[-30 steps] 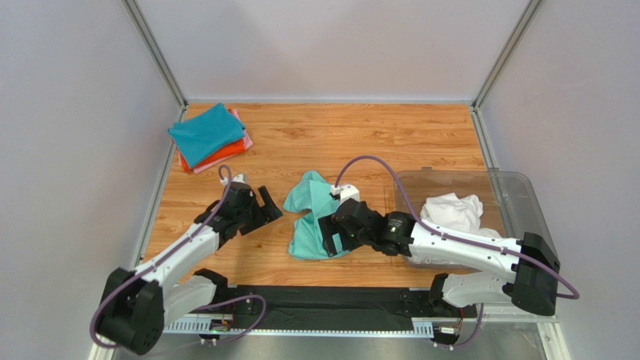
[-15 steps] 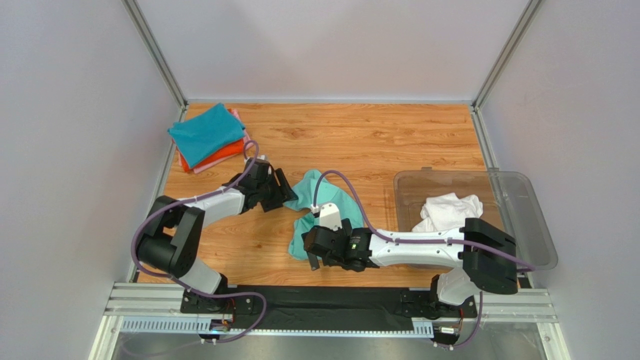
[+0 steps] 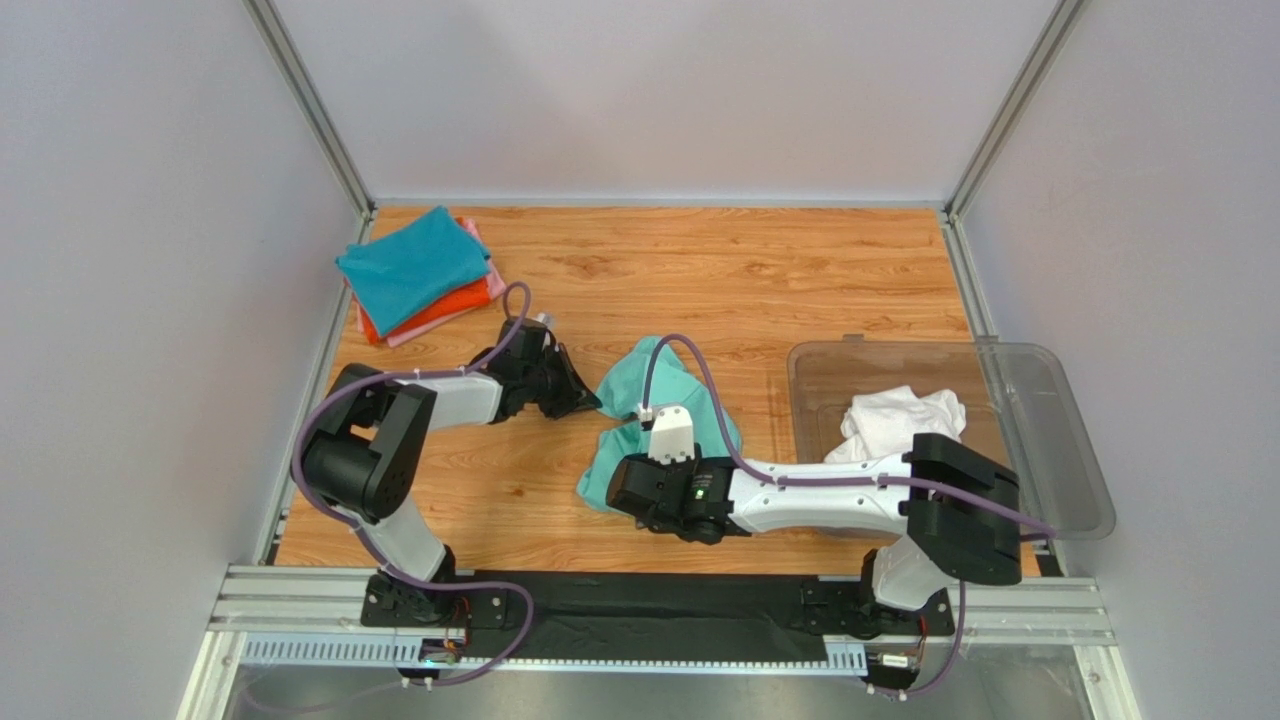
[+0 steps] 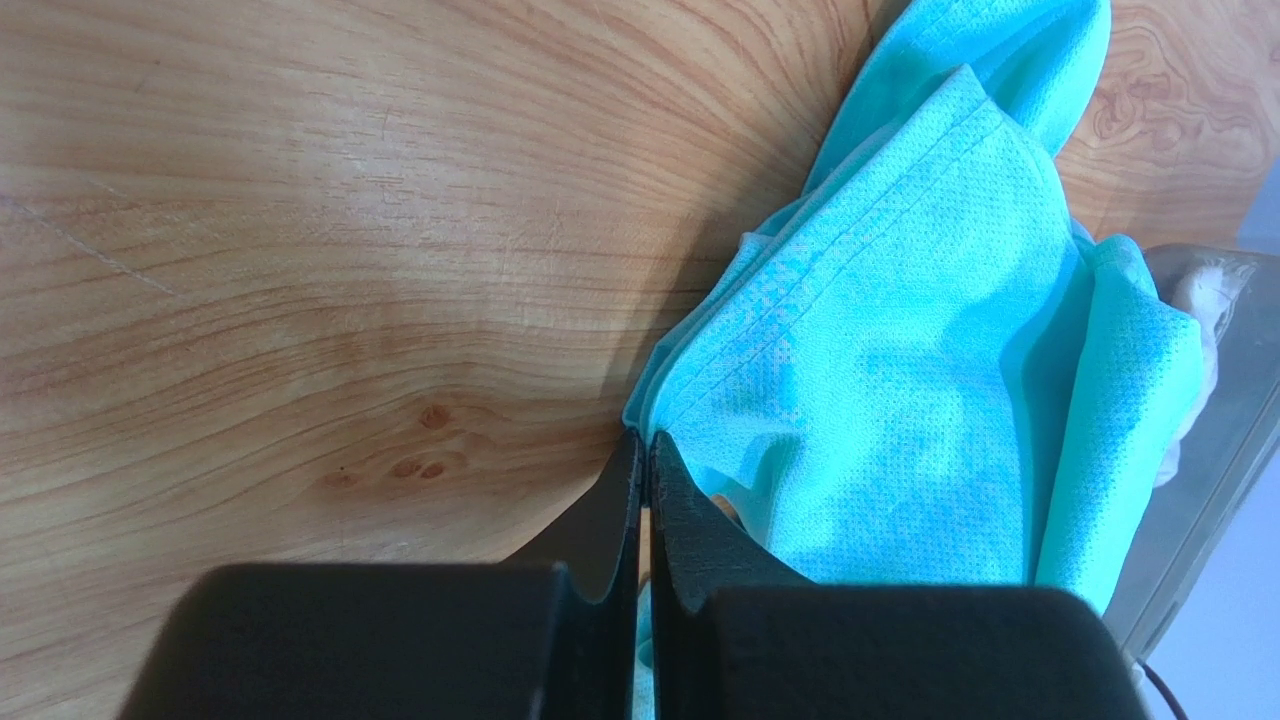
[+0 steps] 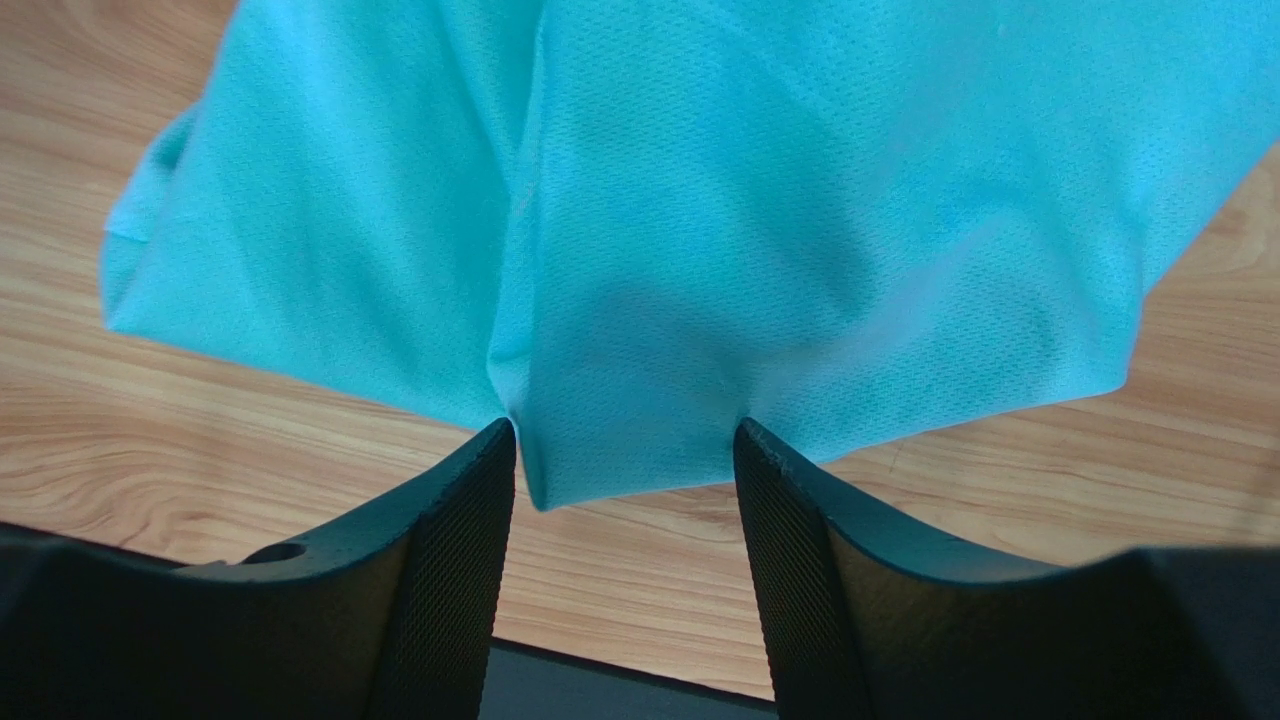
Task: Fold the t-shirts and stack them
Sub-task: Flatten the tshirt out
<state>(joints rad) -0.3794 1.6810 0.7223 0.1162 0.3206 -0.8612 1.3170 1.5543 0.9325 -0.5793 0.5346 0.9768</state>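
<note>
**Desk:** Why are both arms on the mint shirt (image 3: 643, 387)?

**Operator:** It lies crumpled in the middle of the table (image 3: 781, 278), and I judge it needs two corners pulled apart before any fold. My left gripper (image 4: 646, 455) has its jaws pressed together at the hem on the shirt's left edge, seemingly pinching it. My right gripper (image 5: 624, 488) stands wide at the near edge, a fold of cloth between its fingers, not yet closed.

**Desk:** What can't you make out?

**Operator:** From above, my right wrist covers its own fingertips, and I cannot tell sleeve from collar. The stack (image 3: 418, 278) sits at the far left, teal on top. A white shirt (image 3: 902, 417) lies in the bin (image 3: 1052, 420), partly behind my arm
</note>
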